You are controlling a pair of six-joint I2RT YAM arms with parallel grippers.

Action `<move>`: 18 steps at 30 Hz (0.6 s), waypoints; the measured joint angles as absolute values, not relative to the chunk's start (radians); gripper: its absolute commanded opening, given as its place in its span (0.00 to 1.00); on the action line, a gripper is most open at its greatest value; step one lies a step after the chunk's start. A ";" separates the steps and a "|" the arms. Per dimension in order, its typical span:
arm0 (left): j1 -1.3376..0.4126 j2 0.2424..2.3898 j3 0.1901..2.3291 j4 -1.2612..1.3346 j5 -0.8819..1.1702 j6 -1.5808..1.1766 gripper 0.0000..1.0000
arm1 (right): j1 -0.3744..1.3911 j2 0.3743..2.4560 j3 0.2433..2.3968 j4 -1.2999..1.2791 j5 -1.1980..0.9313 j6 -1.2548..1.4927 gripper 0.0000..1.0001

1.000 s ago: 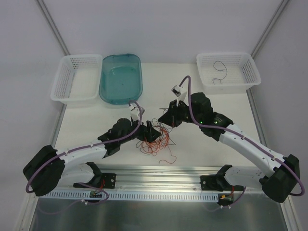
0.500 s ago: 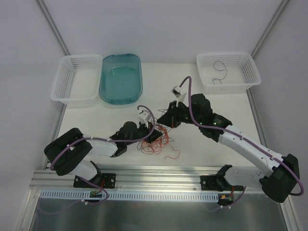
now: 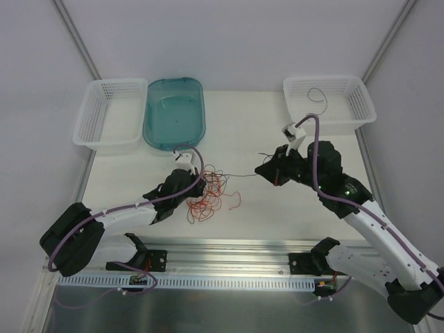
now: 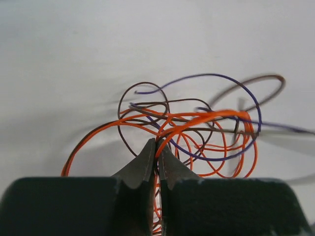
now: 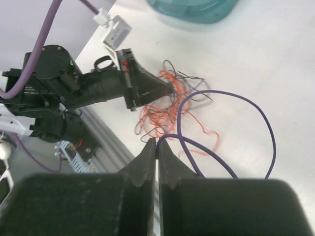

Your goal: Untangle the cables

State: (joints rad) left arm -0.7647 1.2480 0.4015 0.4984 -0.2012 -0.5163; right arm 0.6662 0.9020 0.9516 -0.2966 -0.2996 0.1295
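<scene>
Cables (image 3: 208, 191) lie in one loose tangle on the table (image 3: 239, 128), at about 7 o'clock from its middle in the top view. The tangle is mostly orange-red loops with darker strands threaded through.

The left tool (image 3: 202, 184) meets the tangle from 9 o'clock. In the left wrist view its jaws are pressed together with no gap, and an orange strand (image 4: 170, 133) is pinched between the tips. Brown, black and purple loops spread beyond it toward 12 and 2 o'clock.

The right tool (image 3: 264, 171) stands apart from the tangle, at roughly 3 o'clock of it. One thin dark line (image 3: 239, 176) is stretched straight between the two. In the right wrist view its jaws are likewise closed tight, nipping a purple wire (image 5: 211, 91). That wire arcs out in a wide loop over bare table and runs back into the orange heap in front of the left tool.

A white basket (image 3: 361, 111) sits at the table's 1 o'clock corner with a single black wire (image 3: 317, 94) curled inside. Another white basket (image 3: 87, 128) stands at 10 o'clock, touching a teal tub (image 3: 173, 111) at 11 o'clock.
</scene>
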 measured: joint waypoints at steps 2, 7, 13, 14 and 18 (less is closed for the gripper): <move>-0.716 1.212 0.406 0.405 -0.234 -0.542 0.00 | 0.624 0.858 0.968 -0.352 -0.278 0.113 0.01; -0.617 1.092 0.402 0.231 -0.271 -0.584 0.00 | 0.511 0.779 1.029 -0.460 -0.216 0.074 0.01; -0.536 1.007 0.399 0.090 -0.328 -0.598 0.00 | 0.352 0.722 1.085 -0.567 -0.163 0.051 0.01; -0.527 1.002 0.397 0.072 -0.334 -0.601 0.00 | 0.333 0.718 1.098 -0.582 -0.157 0.048 0.01; -0.498 0.999 0.390 0.006 -0.364 -0.618 0.00 | 0.276 0.712 1.172 -0.643 -0.108 0.039 0.01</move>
State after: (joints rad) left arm -0.4984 0.9993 0.3897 0.0059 -0.3645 -0.6178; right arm 0.2764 0.7124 1.1721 -0.6426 -0.1078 0.0395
